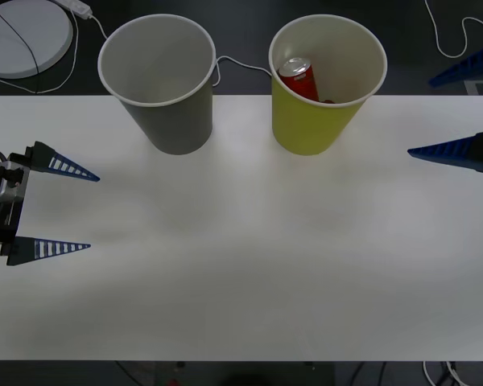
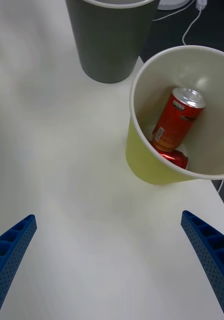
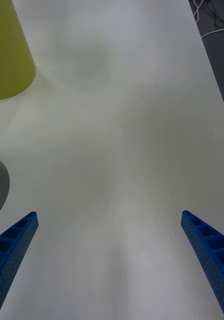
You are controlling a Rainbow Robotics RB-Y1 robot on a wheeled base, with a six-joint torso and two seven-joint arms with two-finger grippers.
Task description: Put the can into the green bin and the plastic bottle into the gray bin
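1. You had the green bin (image 1: 318, 121) upright at the table's (image 1: 241, 265) far edge, right of the gray bin (image 1: 165, 112), the two near each other but apart.
2. Inside the green bin the can (image 1: 299, 78) leaned against the wall, its shiny top up. In the right wrist view the can (image 2: 177, 120) rested tilted over a second crushed red can (image 2: 175, 158) on the bin's floor.
3. The gray bin also stood upright. Its pale inside looked empty as far as the front view reached; the very bottom could not be seen.
4. Your left gripper (image 1: 56, 205) sat at the left side of the table, raised and well away from both bins, fingers spread wide and holding nothing.
5. Your right gripper (image 1: 455, 112) was at the right edge, beside the green bin but not touching it, fingers spread wide and holding nothing.
6. A white disc (image 1: 24, 36) and a white cable (image 1: 241, 64) lay on the dark floor behind the table.
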